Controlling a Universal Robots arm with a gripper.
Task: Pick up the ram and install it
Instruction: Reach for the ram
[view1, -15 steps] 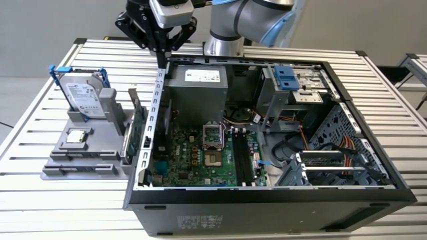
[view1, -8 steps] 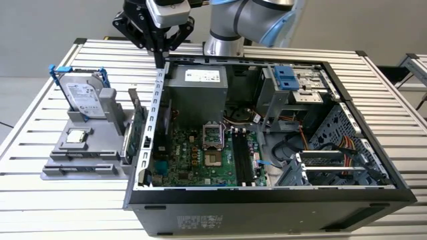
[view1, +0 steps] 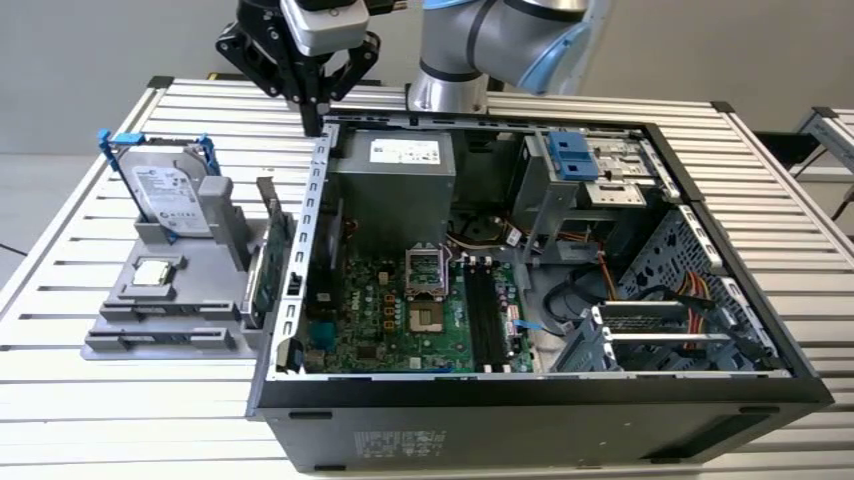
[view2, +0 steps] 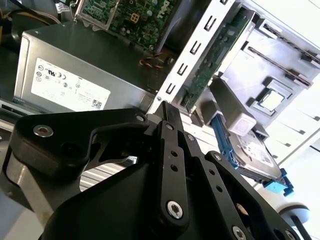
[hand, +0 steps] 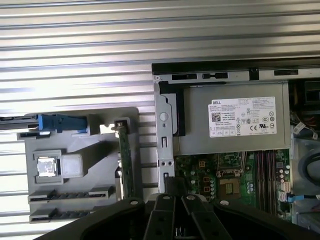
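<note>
Long, narrow, thin dark green circuit-board ram (view1: 274, 268) stands upright on its long edge, slotted in the grey plastic holder block (view1: 160, 338), towards that holder's front in the exterior view.

White label of small print and approval marks on power supply (hand: 241, 117), printed label on hard drive (view1: 171, 195).

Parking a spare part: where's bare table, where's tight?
Bare slatted table on the exterior view's left of the gray holder and in front of it; also a strip on the exterior view's right of the PC case. Tight: the holder-to-case gap, and the case's far corner by the end effector.
</note>
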